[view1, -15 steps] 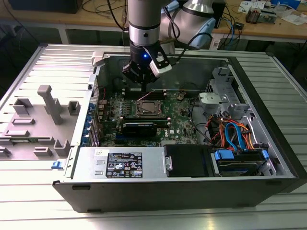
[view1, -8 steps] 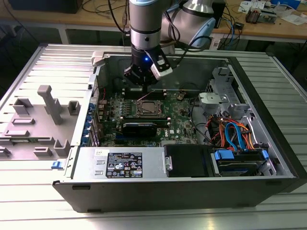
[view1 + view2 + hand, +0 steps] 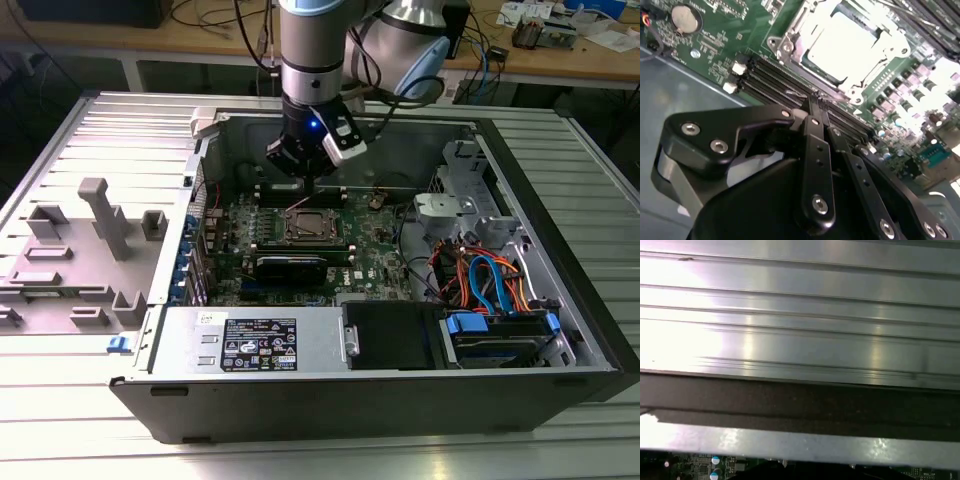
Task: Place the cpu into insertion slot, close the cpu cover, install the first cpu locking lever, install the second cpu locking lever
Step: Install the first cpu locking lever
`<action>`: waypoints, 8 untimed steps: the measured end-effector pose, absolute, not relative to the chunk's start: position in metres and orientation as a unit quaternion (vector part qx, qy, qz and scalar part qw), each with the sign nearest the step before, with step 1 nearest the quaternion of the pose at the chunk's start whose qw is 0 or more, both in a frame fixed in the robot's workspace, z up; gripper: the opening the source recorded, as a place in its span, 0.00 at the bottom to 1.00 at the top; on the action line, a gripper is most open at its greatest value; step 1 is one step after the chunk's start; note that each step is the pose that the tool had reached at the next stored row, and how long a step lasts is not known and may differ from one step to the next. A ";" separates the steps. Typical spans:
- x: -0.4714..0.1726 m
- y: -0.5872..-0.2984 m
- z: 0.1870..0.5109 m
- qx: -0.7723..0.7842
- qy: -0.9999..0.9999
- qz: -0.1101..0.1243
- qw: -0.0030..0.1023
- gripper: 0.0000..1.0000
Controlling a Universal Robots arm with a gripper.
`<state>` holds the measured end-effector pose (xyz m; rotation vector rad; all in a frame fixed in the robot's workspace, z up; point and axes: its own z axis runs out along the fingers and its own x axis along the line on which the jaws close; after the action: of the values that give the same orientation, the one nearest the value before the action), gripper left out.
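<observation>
Beside the insertion slot, the pincer is held narrow; memory slots could be scraped by drift.

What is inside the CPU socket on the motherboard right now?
The cpu sits in the insertion slot, its silver top showing through the window of the cpu cover; the frame hides its edges and whatever lies beneath.

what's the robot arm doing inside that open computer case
The arm's gripper hangs low inside the computer case, just over the green motherboard and beside the insertion slot. In the second wrist view the cpu already sits in the slot, with the cpu cover lying flat around it. In the exterior view a thin lever by the slot angles up towards the gripper, so the locking looks unfinished.
</observation>
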<state>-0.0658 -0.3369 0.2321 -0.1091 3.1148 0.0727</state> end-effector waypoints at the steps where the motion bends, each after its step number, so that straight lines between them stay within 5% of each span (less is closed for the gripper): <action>1: -0.065 -0.337 0.231 -0.035 0.999 0.023 0.012 0.11; 8: -0.053 -0.336 0.221 -0.035 0.999 0.023 0.012 0.11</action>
<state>-0.0531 -0.3363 0.2210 -0.1091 3.1149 0.0726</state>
